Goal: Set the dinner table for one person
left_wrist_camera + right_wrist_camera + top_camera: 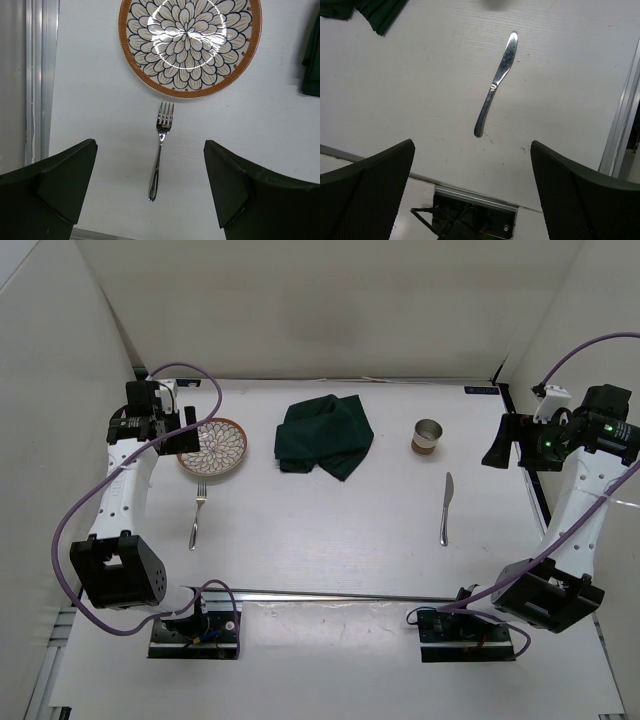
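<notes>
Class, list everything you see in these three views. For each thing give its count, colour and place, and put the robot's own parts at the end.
dinner table: one, white, under everything.
plate: one, cream with dark petals and an orange rim, far left.
fork: one, silver, just nearer than the plate, tines toward it.
cloth: one, dark green, crumpled, far middle.
cup: one, silvery with a brown band, far right.
knife: one, silver, nearer than the cup.
left arm: one, white and black, left edge.
right arm: one, white and black, right edge.
left gripper: one, black, open, above the fork.
right gripper: one, black, open, above the knife.
</notes>
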